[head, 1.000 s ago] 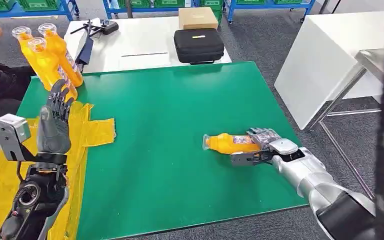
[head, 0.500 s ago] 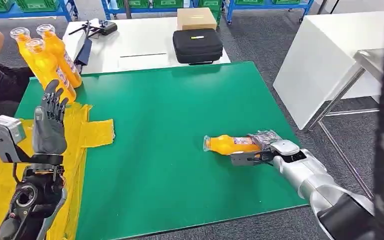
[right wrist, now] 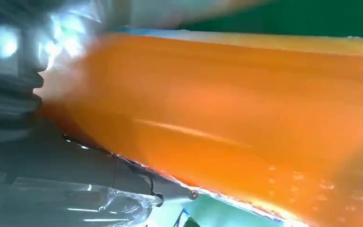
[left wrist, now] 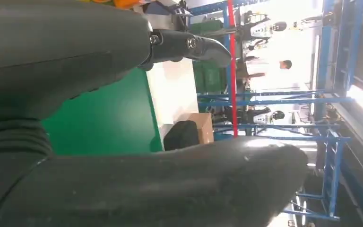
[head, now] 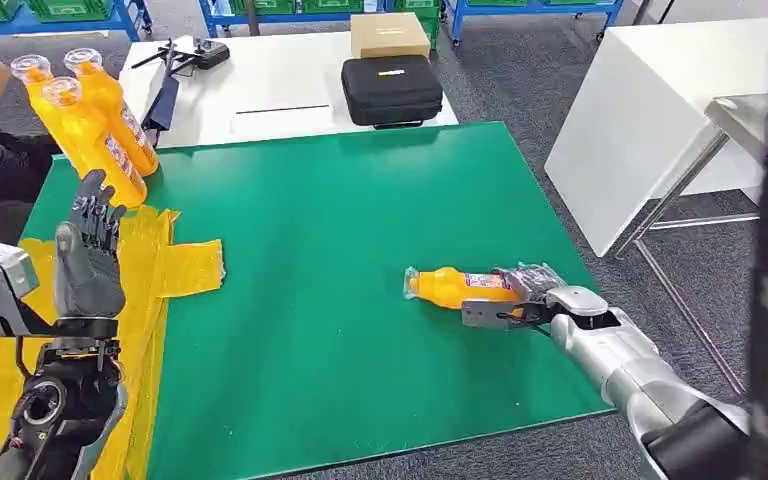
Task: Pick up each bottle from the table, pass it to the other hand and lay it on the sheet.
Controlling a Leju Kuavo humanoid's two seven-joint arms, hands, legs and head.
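Bright, even light from above; both wrist views blurred, with window glare in the left one.

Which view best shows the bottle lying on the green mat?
The head view: the whole bottle lies on its side, right robot hand at its base. Right wrist view gives a blurred orange close-up.

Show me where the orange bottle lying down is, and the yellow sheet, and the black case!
orange bottle (head: pixel 450 287): head view, on its orange body, lying on the green table.
yellow sheet (head: pixel 185 268): head view, on a bare flap near the table's left side.
black case (head: pixel 392 88): head view, on its lid, on the white table behind.
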